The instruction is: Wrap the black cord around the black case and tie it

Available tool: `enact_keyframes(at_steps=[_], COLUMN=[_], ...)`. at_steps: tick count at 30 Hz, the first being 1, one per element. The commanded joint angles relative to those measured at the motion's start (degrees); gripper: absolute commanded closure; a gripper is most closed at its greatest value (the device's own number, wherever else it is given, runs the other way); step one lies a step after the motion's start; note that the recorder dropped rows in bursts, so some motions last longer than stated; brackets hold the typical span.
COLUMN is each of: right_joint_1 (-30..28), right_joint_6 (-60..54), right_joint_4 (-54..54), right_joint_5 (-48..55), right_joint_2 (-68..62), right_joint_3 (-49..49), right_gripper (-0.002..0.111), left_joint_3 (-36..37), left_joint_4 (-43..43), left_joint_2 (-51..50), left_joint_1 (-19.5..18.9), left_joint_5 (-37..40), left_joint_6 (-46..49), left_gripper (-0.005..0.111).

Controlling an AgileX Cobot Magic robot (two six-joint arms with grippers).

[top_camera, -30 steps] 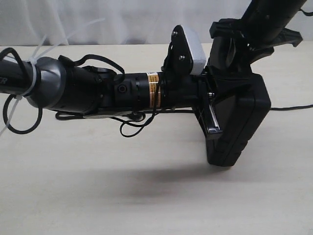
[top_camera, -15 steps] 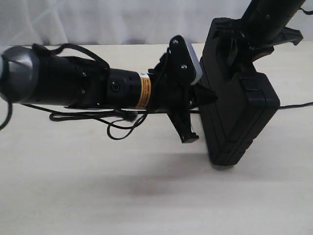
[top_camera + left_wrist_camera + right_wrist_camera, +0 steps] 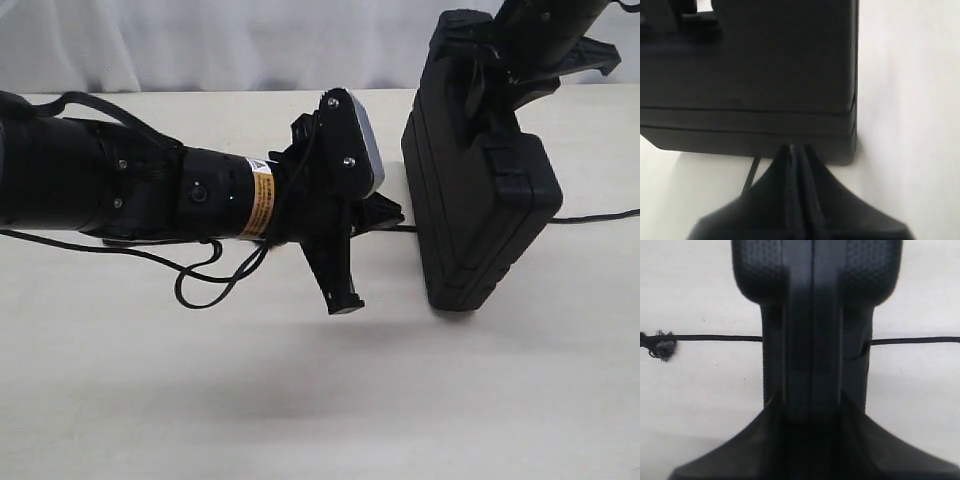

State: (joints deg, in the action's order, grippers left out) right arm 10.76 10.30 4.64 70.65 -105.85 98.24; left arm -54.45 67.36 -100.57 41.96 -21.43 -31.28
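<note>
Right gripper [image 3: 812, 401] clamps the flat rectangular black plastic case [image 3: 480, 200] on edge, left gripper [image 3: 792, 150] closed beside it; thin black braided cord [image 3: 715, 338] lies straight beneath, not yet wrapped or tied

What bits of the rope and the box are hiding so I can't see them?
- Middle of the black cord: in the right wrist view, the black case covers it.
- Part of the cord below the left gripper: in the left wrist view, the gripper itself covers that spot.
- Where the cord ends on the right: the edge of the exterior view cuts it off.
</note>
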Motion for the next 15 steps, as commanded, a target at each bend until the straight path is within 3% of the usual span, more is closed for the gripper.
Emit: enact_keyframes(at_steps=[1, 11, 15], right_joint_1=[-0.11, -0.11, -0.11], right_joint_6=[1.03, 0.43, 0.43], right_joint_4=[-0.71, -2.14, -0.84], right_joint_5=[-0.69, -0.69, -0.69], right_joint_2=[-1.46, -2.65, -2.54], right_joint_3=[1.02, 1.02, 1.80], right_gripper=[0.104, 0.104, 0.084], left_joint_3=[0.45, 0.45, 0.45], left_joint_4=[2.83, 3.95, 3.95], left_joint_2=[0.58, 0.58, 0.58], left_joint_1=[0.00, 0.00, 0.00], left_joint_5=[0.15, 2.28, 2.28], left_joint_6=[-0.54, -0.54, -0.54], left_gripper=[0.107, 0.107, 0.107])
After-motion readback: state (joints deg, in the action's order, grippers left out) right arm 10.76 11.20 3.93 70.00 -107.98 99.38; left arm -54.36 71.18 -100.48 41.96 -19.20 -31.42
